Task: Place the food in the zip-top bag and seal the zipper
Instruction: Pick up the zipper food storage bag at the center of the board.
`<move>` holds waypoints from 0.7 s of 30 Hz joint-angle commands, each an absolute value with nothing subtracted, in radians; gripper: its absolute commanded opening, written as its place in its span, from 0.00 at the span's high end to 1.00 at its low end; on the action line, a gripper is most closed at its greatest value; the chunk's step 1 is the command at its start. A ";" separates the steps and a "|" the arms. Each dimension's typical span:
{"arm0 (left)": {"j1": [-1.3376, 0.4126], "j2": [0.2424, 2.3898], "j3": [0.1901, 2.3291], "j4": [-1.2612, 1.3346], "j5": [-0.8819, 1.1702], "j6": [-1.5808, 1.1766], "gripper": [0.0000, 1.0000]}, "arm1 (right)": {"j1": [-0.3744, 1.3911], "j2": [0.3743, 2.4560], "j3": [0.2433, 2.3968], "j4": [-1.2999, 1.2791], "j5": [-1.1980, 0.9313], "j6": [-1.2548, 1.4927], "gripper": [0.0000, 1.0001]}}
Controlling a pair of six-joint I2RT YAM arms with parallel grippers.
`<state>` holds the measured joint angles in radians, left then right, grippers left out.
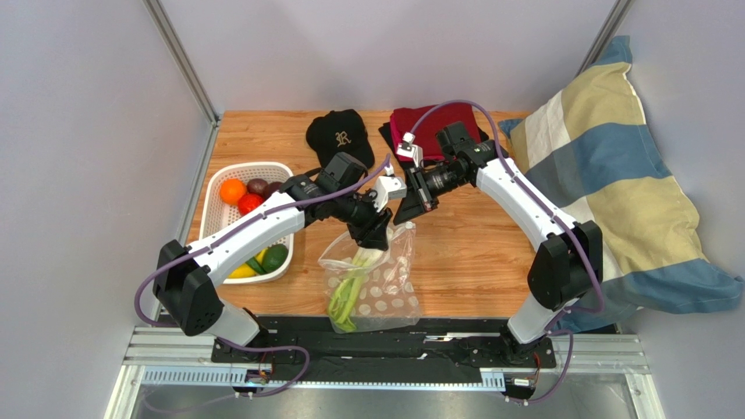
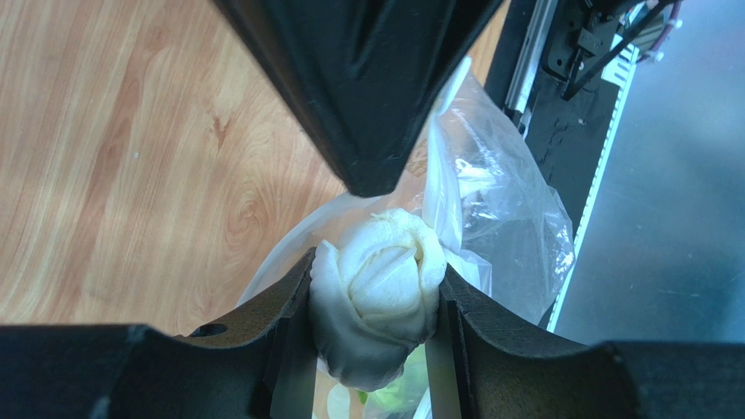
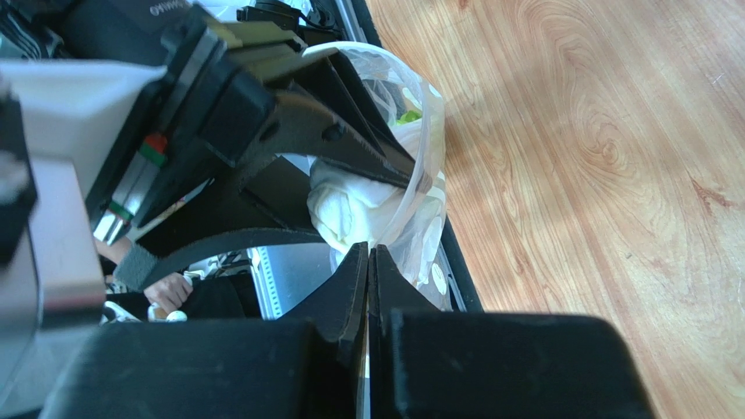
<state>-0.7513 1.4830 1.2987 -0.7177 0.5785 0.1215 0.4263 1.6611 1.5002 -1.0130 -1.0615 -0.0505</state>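
The zip-top bag [image 1: 389, 284] hangs with its mouth lifted above the table, its bottom near the front edge. The long pale-green-and-white stalk [image 1: 350, 292] is partly inside it. My left gripper [image 1: 372, 236] is shut on the stalk's white end [image 2: 380, 284] at the bag's mouth. My right gripper [image 1: 411, 214] is shut on the bag's upper edge [image 3: 418, 188], jaws pressed together [image 3: 369, 257]. The zipper strip cannot be made out. An orange [image 1: 232, 190], a red-yellow fruit [image 1: 249, 202] and a dark purple fruit [image 1: 257, 185] lie in the white basket [image 1: 210, 209].
The basket at the left also holds green [image 1: 275, 257] and yellow [image 1: 242, 271] pieces. A black cap [image 1: 339, 135] and a red cloth [image 1: 428, 118] lie at the back. A striped pillow [image 1: 612, 175] fills the right side. A black base plate [image 1: 393, 345] runs along the near edge.
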 commanded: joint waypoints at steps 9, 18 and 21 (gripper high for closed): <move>-0.773 1.358 1.330 -0.891 0.710 0.369 0.19 | 0.451 1.554 1.519 -0.954 -1.051 -0.083 1.00; -0.773 1.237 1.261 -0.991 0.649 0.460 0.01 | 0.477 1.494 1.476 -0.927 -1.042 -0.135 1.00; -0.773 1.198 1.249 -1.040 0.624 0.511 0.01 | 0.480 1.485 1.467 -0.920 -1.039 -0.143 1.00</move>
